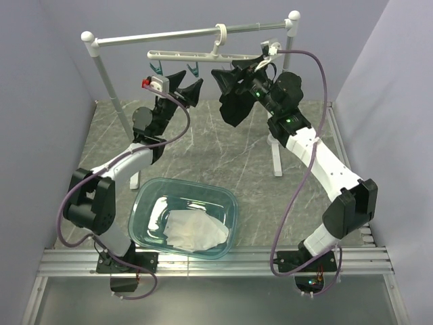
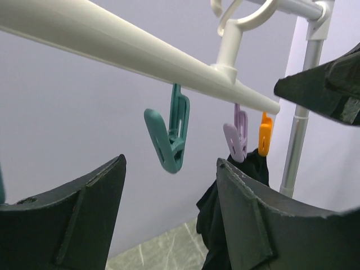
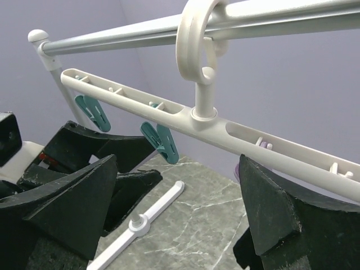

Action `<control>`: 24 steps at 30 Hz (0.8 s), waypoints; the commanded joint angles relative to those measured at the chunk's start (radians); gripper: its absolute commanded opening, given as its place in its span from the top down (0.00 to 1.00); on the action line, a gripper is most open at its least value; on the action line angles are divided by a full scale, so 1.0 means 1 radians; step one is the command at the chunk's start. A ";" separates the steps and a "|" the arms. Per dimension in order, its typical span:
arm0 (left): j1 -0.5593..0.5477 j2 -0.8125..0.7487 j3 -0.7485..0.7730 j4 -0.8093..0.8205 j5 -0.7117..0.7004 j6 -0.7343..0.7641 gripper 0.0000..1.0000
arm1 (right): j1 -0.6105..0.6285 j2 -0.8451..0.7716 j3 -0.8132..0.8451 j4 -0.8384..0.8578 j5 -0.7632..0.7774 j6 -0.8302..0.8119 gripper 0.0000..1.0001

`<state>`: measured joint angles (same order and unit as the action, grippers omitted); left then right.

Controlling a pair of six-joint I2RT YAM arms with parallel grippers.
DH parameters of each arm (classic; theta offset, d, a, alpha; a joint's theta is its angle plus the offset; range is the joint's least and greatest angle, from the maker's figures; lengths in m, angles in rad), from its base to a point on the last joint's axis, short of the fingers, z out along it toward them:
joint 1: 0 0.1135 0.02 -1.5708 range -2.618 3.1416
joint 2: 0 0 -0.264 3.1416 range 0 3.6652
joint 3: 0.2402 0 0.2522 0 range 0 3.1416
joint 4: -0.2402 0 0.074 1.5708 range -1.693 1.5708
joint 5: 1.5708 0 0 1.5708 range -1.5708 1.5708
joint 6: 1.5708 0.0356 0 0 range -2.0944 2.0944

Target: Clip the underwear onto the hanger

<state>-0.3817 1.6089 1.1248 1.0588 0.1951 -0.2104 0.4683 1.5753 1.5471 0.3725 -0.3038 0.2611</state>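
Both pincers are up at the hanger (image 1: pixel 203 55), and the underwear (image 1: pixel 195 230) is not. It lies well below them and back toward the arm bases, so the coming move turns on that gap.

The left pincer (image 2: pixel 171 163) is spread wide and holds nothing. A teal peg (image 2: pixel 169 140) hangs just ahead of it, framed between its two fingers, and we see no contact. Further along to its right hang the purple peg (image 2: pixel 237 138) and the orange peg (image 2: pixel 265 134), with a black garment (image 2: pixel 216 225) clipped below them.

The right pincer (image 3: pixel 177 163) is also wide open and empty. It faces the hanger's hook from just beneath the bar, and the black garment hangs close under it.

The hanger's long axis runs crosswise in front of both pincers, at an angle to the rail (image 1: pixel 189 32) that carries it.

From the left pincer, the underwear lies almost straight back and down. From the right pincer, it lies back, down and off to that pincer's left. We judge the left arm the nearer, though not by much.

The underwear is a crumpled heap with no clear long axis, lying in a translucent bin (image 1: pixel 145 196). It is the only thing we see inside, and it sits toward the bin's right half. One pincer has to come down into the bin from above.
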 commanded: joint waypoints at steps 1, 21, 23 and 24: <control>0.000 0.034 0.075 0.115 0.027 -0.046 0.30 | 0.007 0.018 0.067 0.031 0.005 0.023 0.06; -0.022 0.080 0.142 0.066 0.073 0.014 0.86 | 0.029 0.109 0.139 0.031 0.049 0.050 0.18; -0.028 0.074 0.144 0.059 0.075 0.020 0.91 | 0.039 0.111 0.134 0.031 0.045 0.043 0.19; -0.031 0.074 0.144 0.058 0.073 0.034 0.92 | 0.043 0.114 0.134 0.031 0.045 0.037 0.19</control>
<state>-0.3962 1.7199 1.2308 1.1042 0.2462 -0.2169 0.4915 1.6897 1.6382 0.3668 -0.2729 0.3130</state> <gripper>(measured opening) 0.248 0.814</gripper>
